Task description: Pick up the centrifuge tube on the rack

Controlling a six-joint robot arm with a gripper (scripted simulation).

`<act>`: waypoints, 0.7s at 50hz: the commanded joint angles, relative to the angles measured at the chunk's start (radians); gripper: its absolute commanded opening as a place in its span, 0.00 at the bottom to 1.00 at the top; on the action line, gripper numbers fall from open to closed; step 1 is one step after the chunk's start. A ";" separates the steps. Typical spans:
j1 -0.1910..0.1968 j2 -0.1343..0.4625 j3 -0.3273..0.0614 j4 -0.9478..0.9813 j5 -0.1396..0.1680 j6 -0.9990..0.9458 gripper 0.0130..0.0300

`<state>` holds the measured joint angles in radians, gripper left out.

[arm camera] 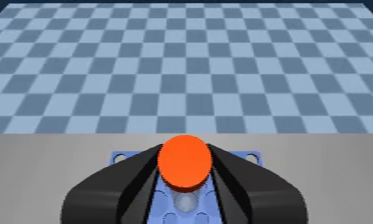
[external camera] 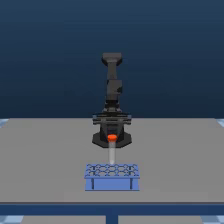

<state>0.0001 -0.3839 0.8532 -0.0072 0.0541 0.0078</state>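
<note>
My gripper hangs over the grey table, and between its dark fingers sits the centrifuge tube, its orange-red cap level with my fingertips and its pale body pointing straight down toward the rack. In the wrist view the fingers press in on both sides of the cap, so I read my grip as narrowed onto the tube, just under or at the cap, where the widest and firmest part gives me something to bear against. The tube stands upright, which makes sense: a vertical hold lets it slide out of its round hole without scraping the grid. From the exterior view the tapered tip appears to end at about the rack's top face; whether it has cleared the hole or still sits a little inside, I cannot tell. The blue rack rests flat on the table directly beneath me.
</note>
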 commanded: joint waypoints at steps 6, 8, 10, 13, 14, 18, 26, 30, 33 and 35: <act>0.000 -0.011 -0.014 0.001 0.028 -0.002 0.00; 0.000 -0.015 -0.019 0.002 0.037 -0.003 0.00; 0.000 -0.015 -0.019 0.002 0.037 -0.003 0.00; 0.000 -0.025 -0.033 0.002 0.061 -0.003 0.00; 0.000 -0.025 -0.033 0.002 0.061 -0.003 0.00; 0.000 -0.035 -0.050 0.003 0.088 -0.004 0.00; 0.000 -0.045 -0.068 0.004 0.116 -0.005 0.00; 0.000 -0.047 -0.071 0.004 0.121 -0.005 0.00; 0.000 -0.049 -0.074 0.004 0.126 -0.005 0.00; 0.000 -0.049 -0.074 0.004 0.126 -0.005 0.00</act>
<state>0.0001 -0.4321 0.7804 -0.0030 0.1663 0.0029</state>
